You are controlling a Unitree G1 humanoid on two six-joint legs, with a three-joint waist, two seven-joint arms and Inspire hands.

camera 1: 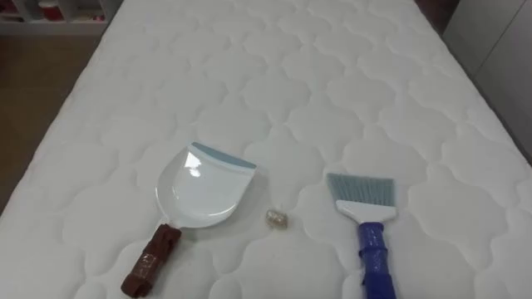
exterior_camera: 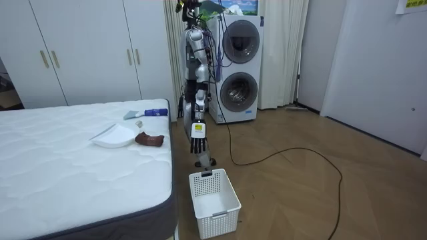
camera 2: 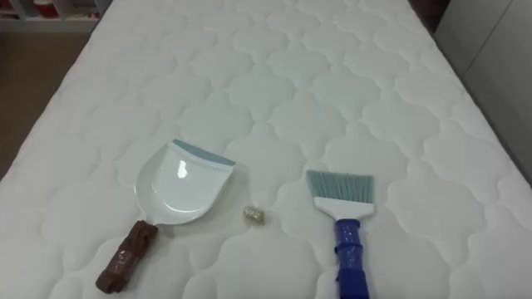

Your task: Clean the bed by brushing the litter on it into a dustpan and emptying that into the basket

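Note:
On the white quilted mattress [camera 1: 274, 91] lies a white dustpan [camera 1: 202, 193] with a brown handle [camera 1: 151, 259], at the near left. A small pale scrap of litter [camera 1: 278, 218] lies just right of the pan's mouth. Further right lies a brush [camera 1: 366, 218] with grey-blue bristles and a blue handle. The room view has me standing upright at the bed's edge, near that view's middle. My left hand [exterior_camera: 197, 131] hangs at my side with straight fingers, holding nothing. A dark shape past my body at the mattress edge looks like my right hand [exterior_camera: 181, 105].
A white slatted basket [exterior_camera: 215, 201] stands on the wooden floor by the bed's corner. Two stacked washing machines [exterior_camera: 239, 67] are behind me. White wardrobes [exterior_camera: 80, 53] line the wall beyond the bed.

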